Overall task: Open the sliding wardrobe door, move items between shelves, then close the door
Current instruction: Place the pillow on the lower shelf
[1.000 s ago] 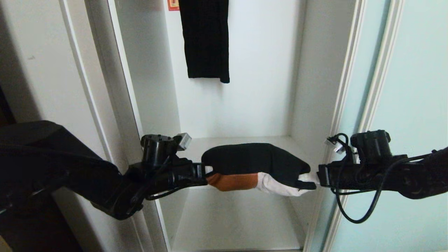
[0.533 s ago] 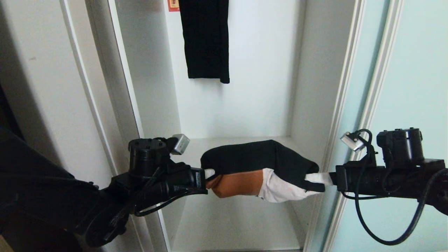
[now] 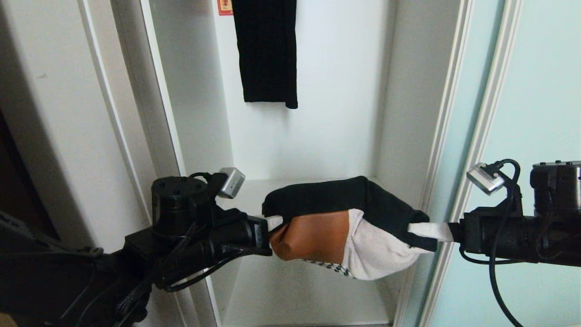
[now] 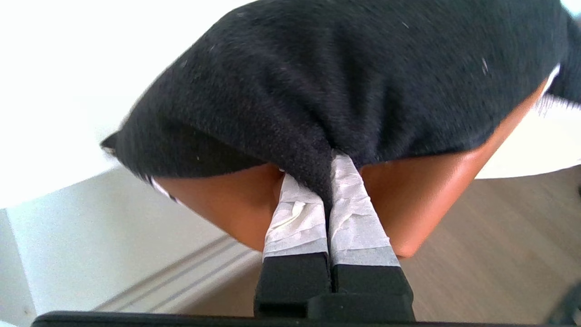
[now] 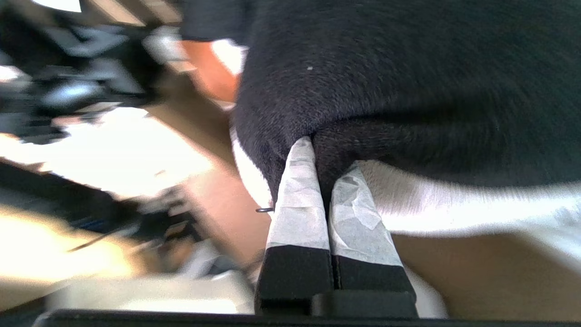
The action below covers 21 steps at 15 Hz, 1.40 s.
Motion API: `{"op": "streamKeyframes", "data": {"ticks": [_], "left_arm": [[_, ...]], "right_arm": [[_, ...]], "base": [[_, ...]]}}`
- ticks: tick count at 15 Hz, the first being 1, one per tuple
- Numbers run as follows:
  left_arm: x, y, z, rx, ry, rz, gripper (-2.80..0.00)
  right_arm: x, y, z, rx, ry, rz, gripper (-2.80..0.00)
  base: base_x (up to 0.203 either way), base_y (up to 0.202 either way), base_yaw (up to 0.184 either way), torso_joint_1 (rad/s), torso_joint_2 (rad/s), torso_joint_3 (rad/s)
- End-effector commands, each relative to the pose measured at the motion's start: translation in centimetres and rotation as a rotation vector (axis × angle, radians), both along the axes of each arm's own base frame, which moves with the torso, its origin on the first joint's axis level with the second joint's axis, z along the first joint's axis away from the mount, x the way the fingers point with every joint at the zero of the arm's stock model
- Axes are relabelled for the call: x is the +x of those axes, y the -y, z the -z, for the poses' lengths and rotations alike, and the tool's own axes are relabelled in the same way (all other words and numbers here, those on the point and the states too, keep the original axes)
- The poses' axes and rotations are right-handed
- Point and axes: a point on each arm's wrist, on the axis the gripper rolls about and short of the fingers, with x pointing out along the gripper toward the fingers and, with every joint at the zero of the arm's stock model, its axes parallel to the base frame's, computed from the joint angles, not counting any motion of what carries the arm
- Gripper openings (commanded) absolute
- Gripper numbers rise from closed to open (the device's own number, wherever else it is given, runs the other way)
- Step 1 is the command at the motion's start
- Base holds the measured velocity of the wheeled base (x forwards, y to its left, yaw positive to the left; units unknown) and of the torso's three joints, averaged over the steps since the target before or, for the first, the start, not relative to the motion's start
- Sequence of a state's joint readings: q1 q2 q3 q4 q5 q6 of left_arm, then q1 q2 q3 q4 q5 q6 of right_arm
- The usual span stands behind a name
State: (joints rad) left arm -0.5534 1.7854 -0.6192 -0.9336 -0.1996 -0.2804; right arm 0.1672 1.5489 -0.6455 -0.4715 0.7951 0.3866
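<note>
Lifting now, we have the left gripper (image 3: 272,224) clamped on the near-left end of the black, orange and white bundle (image 3: 345,227) and the right gripper (image 3: 431,230) pinched on its right end, and the load has come up and out toward us since a second ago. It hangs clear of the upper shelf (image 3: 254,188), a houndstooth edge (image 3: 329,267) showing beneath. With the sliding wardrobe door (image 3: 535,113) already aside on the right, we judge this the carry between shelves, placement still ahead.
</note>
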Motion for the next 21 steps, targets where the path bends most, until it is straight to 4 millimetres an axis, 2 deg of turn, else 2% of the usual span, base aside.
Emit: {"op": "streamKeyframes", "data": {"ticks": [1, 4, 10, 21], "left_arm": [[-1.31, 0.09, -0.18, -0.004, 0.001, 0.026, -2.80], [-1.85, -0.28, -0.75, -0.010, 0.013, 0.016, -2.80], [-1.68, -0.23, -0.60, -0.007, 0.009, -0.004, -2.80], [-1.18, 0.05, -0.45, -0.006, 0.007, -0.005, -2.80]], "right_arm": [[-0.34, -0.03, -0.17, 0.038, -0.017, -0.039, -2.80], [-0.26, -0.04, -0.31, 0.041, -0.018, -0.037, -2.80], [0.24, -0.12, 0.55, 0.035, -0.050, -0.037, -2.80], [-0.05, -0.03, 0.10, 0.038, -0.032, -0.035, -2.80]], "base": [[0.000, 0.000, 0.000, 0.000, 0.00, 0.000], [0.000, 0.000, 0.000, 0.000, 0.00, 0.000], [0.000, 0.000, 0.000, 0.000, 0.00, 0.000], [-0.190, 0.000, 0.000, 0.003, 0.00, 0.002]]}}
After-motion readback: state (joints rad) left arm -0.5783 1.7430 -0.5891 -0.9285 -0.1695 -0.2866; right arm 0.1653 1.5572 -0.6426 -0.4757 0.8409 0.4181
